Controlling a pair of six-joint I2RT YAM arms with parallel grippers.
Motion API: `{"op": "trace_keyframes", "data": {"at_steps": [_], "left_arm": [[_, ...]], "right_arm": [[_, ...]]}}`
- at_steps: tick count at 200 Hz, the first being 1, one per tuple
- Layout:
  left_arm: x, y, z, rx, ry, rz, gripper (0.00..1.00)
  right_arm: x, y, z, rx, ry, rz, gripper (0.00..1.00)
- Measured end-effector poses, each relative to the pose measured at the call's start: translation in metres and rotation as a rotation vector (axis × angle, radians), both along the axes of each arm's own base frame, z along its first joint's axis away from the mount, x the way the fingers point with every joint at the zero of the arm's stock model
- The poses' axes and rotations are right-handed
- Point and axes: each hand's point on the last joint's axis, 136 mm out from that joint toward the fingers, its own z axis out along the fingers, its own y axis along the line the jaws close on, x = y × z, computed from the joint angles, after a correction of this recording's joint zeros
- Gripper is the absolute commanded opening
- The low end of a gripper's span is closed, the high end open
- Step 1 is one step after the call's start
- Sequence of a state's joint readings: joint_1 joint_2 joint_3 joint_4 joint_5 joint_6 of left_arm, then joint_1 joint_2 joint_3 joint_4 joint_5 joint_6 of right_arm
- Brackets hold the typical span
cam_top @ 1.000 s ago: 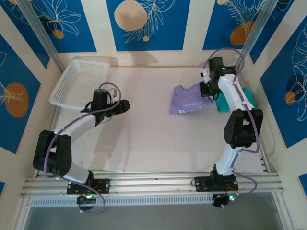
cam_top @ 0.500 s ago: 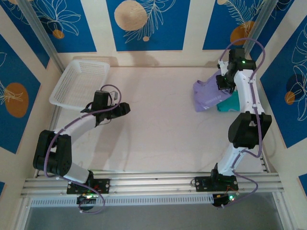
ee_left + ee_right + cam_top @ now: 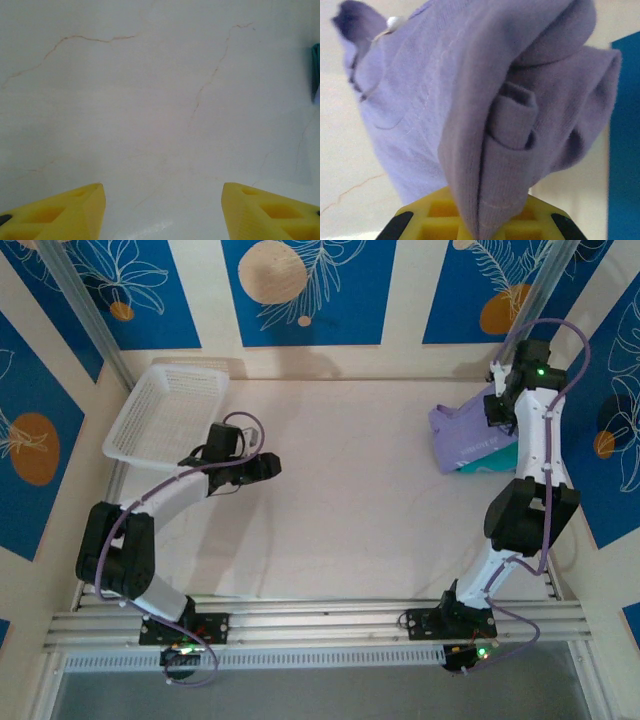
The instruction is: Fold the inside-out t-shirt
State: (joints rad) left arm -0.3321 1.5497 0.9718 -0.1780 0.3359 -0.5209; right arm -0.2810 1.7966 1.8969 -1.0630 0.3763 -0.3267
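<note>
At far right, right end effector (image 3: 479, 225) pinching lavender t-shirt (image 3: 468, 440), left end effector (image 3: 163, 205) spread

lavender t-shirt (image 3: 466, 439), white basket (image 3: 165, 412), teal garment (image 3: 492, 462)

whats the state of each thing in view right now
t-shirt, bunched, not folded, hanging from the right gripper
teal garment, crumpled, partly under the t-shirt
basket, upright, empty
left gripper, open, holding nothing
right gripper, shut on the t-shirt
</note>
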Motion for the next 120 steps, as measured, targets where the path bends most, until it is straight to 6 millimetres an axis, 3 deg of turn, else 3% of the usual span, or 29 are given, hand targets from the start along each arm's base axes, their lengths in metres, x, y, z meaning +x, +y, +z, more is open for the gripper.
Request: {"op": "trace_keyframes", "data": {"at_steps": [51, 101, 120], "left_arm": [[0.0, -0.007, -0.012, 0.009, 0.028, -0.016, 0.63], [0.0, -0.008, -0.024, 0.018, 0.056, -0.018, 0.63], [0.001, -0.009, -0.023, 0.016, 0.05, -0.018, 0.63]], "right_arm": [[0.029, -0.048, -0.014, -0.143, -0.024, -0.071, 0.04], [0.042, -0.056, -0.021, -0.256, -0.014, -0.064, 0.1], [0.042, -0.057, -0.036, -0.282, -0.001, -0.064, 0.12]]}}
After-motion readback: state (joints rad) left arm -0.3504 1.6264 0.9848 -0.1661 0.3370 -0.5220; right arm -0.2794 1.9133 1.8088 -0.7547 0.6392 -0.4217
